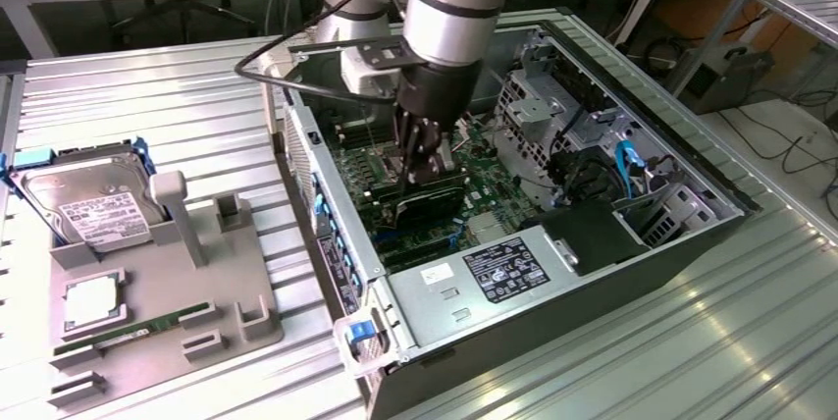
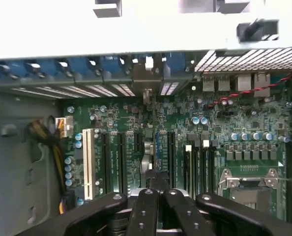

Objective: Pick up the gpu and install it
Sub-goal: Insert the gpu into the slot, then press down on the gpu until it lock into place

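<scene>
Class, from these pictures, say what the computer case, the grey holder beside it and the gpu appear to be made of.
Computer case: likely sheet metal, dull grey, with punched holes.
Grey holder: probably matte moulded or printed plastic, uniform blocky posts.
Gpu, under the hand: black face, seemingly plastic; hard to confirm.
</scene>
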